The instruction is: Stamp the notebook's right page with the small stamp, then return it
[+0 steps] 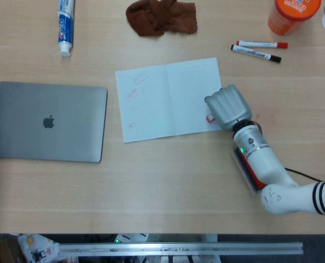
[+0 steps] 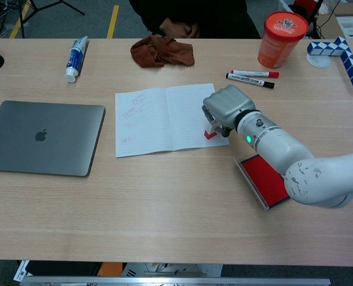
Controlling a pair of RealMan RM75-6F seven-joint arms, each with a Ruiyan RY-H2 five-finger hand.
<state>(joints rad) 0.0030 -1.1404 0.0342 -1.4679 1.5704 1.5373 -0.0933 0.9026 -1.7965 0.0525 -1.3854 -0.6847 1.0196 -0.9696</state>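
Note:
An open notebook [image 1: 165,99] [image 2: 164,117] lies mid-table, with faint stamp marks on its left page. My right hand [image 1: 227,107] [image 2: 226,106] holds the small red stamp [image 1: 210,118] [image 2: 210,134] at the lower right corner of the right page. The stamp's base touches the paper in the chest view. In front of the hand, a red ink pad [image 1: 250,170] [image 2: 264,182] lies under my right forearm. The left hand is not in either view.
A closed grey laptop [image 1: 48,121] lies left of the notebook. At the back are a toothpaste tube [image 1: 66,25], a brown cloth [image 1: 161,16], two markers [image 1: 258,48] and an orange tub [image 1: 292,13]. A blue-white folding puzzle [image 2: 341,52] sits far right.

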